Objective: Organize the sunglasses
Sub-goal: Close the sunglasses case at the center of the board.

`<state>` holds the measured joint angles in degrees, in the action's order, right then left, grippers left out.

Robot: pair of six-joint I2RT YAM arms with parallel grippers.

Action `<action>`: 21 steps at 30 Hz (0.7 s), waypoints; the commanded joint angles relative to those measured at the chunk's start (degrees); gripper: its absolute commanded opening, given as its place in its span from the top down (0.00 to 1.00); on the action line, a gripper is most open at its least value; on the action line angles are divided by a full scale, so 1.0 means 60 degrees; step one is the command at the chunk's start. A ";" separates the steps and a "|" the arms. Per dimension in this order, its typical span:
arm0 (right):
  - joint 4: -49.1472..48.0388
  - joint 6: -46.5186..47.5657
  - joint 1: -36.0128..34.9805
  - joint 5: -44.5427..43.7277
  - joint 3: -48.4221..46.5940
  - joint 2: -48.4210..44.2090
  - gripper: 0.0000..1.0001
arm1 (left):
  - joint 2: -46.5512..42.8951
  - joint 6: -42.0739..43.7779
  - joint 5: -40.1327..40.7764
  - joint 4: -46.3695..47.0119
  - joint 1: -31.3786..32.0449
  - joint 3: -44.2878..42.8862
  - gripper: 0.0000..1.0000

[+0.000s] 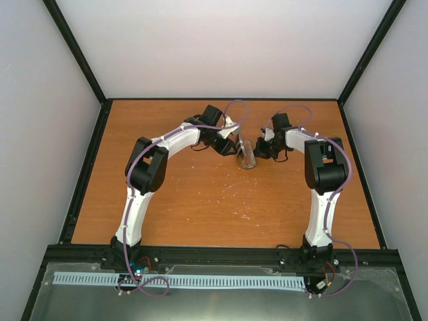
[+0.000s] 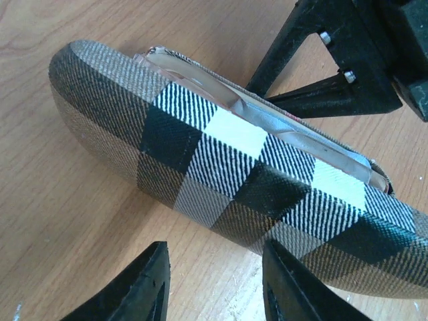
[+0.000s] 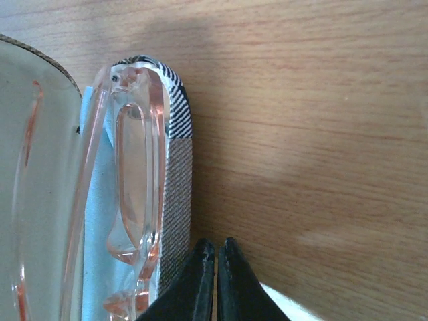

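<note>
The sunglasses (image 3: 137, 180), clear with a pink tint, lie folded inside the open brown plaid case (image 3: 175, 194) on a pale blue cloth (image 3: 100, 221). In the top view the case (image 1: 247, 156) sits on the table between both grippers. My right gripper (image 3: 215, 246) is shut and empty, its tips just outside the case's wall. My left gripper (image 2: 217, 249) is open on the opposite side, with only bare table between its fingers and the case (image 2: 221, 174) right in front of them. From that side the half-raised lid hides part of the glasses. The right gripper (image 2: 261, 92) shows behind the case.
The wooden table (image 1: 200, 200) is walled by white panels with a black frame (image 1: 87, 174) along its edges. Both arms reach inward to the table's far middle, the left gripper (image 1: 231, 148) and the right gripper (image 1: 259, 151) close on either side of the case.
</note>
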<state>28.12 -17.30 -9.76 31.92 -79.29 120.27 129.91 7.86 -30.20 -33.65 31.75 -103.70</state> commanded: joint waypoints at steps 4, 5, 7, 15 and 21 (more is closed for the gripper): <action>-0.0165 -0.0098 -0.0615 0.0809 0.0153 0.0156 0.96 | 0.0528 -0.0108 -0.0474 0.0402 0.0436 -0.0480 0.60; -0.0185 -0.0093 -0.0615 0.0835 0.0161 0.0150 0.96 | 0.0571 -0.0121 -0.0499 0.0407 0.0480 -0.0485 0.60; -0.0203 -0.0087 -0.0831 0.0895 0.0164 0.0159 0.96 | 0.0651 -0.0137 -0.0526 0.0423 0.0570 -0.0504 0.60; -0.0256 -0.0008 -0.1056 0.0997 0.0319 0.0223 0.96 | 0.0856 -0.0162 -0.0558 0.0374 0.0729 -0.0692 0.60; 0.0111 0.0125 -0.0824 0.0442 0.0509 -0.0033 0.96 | 0.0194 0.0010 -0.0203 0.0276 0.0497 -0.0428 0.56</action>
<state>26.65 -17.43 -12.64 33.06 -78.26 120.18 132.94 7.20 -31.22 -33.45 33.23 -105.71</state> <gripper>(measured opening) 0.041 0.416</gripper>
